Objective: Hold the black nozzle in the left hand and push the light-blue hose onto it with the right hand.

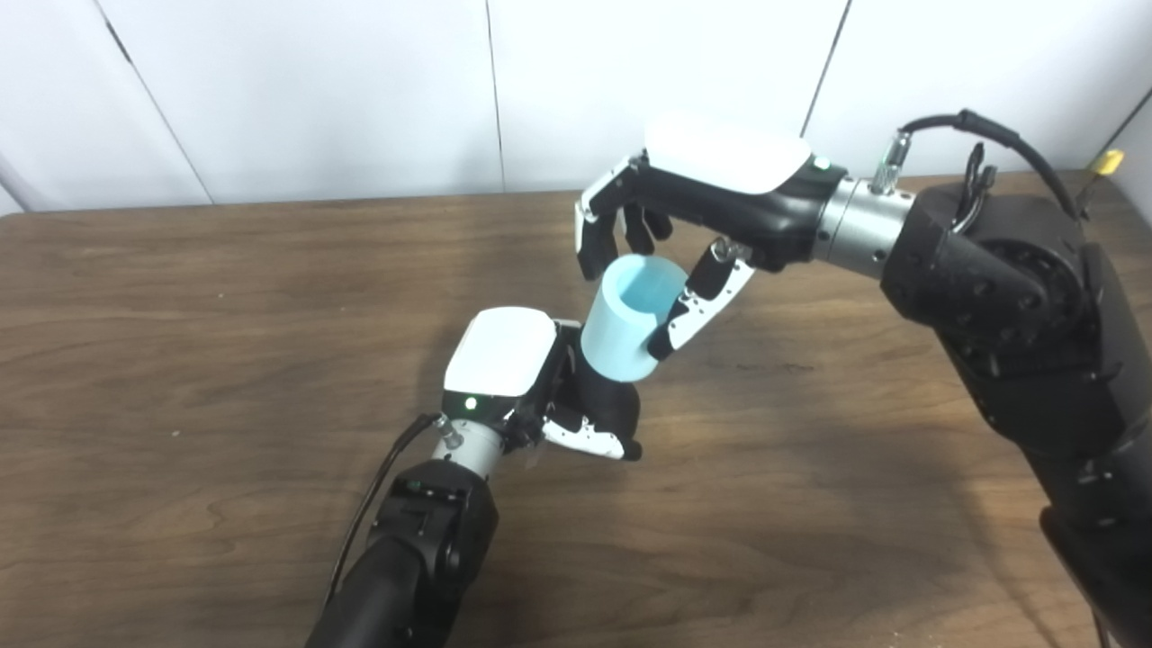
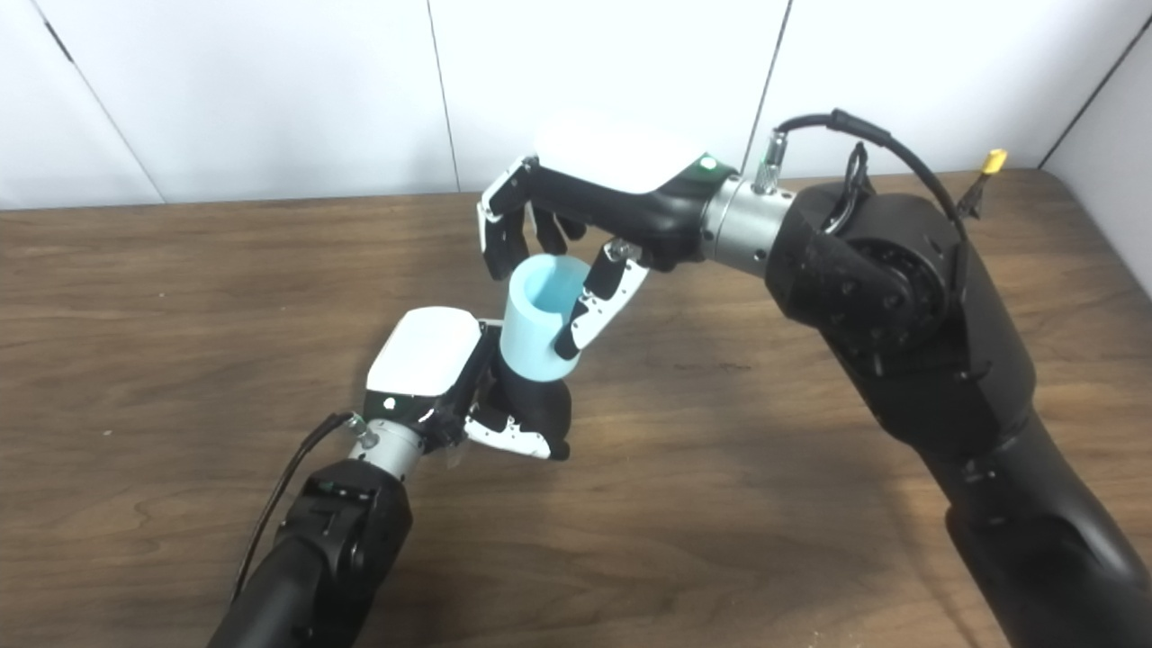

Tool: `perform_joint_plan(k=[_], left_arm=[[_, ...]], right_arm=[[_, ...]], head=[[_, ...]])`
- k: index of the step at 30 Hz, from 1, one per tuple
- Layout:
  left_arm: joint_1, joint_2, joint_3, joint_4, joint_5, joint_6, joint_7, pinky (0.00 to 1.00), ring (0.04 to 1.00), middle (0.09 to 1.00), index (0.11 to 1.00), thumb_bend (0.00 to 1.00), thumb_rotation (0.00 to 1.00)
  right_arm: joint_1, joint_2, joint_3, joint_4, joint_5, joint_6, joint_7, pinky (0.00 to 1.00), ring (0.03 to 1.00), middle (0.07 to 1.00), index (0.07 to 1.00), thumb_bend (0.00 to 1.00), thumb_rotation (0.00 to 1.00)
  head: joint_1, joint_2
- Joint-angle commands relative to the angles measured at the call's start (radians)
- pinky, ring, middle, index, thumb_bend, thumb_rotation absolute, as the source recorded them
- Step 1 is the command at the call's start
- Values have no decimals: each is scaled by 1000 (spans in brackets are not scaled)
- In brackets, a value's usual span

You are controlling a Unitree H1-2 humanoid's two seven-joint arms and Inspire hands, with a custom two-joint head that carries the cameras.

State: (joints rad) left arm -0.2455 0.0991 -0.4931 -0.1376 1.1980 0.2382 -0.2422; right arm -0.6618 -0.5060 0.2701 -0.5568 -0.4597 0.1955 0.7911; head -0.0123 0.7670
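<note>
A black nozzle [image 1: 608,401] stands upright over the wooden table, with my left hand [image 1: 531,378] shut around its lower body. A short light-blue hose piece [image 1: 630,319], an open-topped tube, sits tilted on the nozzle's upper end and covers it. My right hand [image 1: 684,225] reaches in from the right above the hose. Its thumb rests against the hose's near side, and its fingers [image 1: 596,236] curl over the far rim. How deep the nozzle goes into the hose is hidden.
The brown wooden table [image 1: 225,360] runs under both arms, with a white panelled wall behind it. My bulky right forearm [image 1: 1008,297] spans the right side of the table. A small yellow-tipped object [image 1: 1107,162] shows at the far right edge.
</note>
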Motion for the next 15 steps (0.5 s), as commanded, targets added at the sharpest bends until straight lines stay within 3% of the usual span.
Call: perform_joint_plan(k=[1,15], left_arm=[[-12,-5,-8,-7,24,5,-10,526,544,513,449,498,0],[-5,-11,-14,-23,43,8,-27,536,547,514,447,498,0]], right_arm=[[-32,-6,-16,-6,-2,-18,-30,312,396,513,504,496,0],[-53,2,-5,8,-28,-3,-21,326,388,492,517,497,0]], head=[[-1,1],[-5,6]])
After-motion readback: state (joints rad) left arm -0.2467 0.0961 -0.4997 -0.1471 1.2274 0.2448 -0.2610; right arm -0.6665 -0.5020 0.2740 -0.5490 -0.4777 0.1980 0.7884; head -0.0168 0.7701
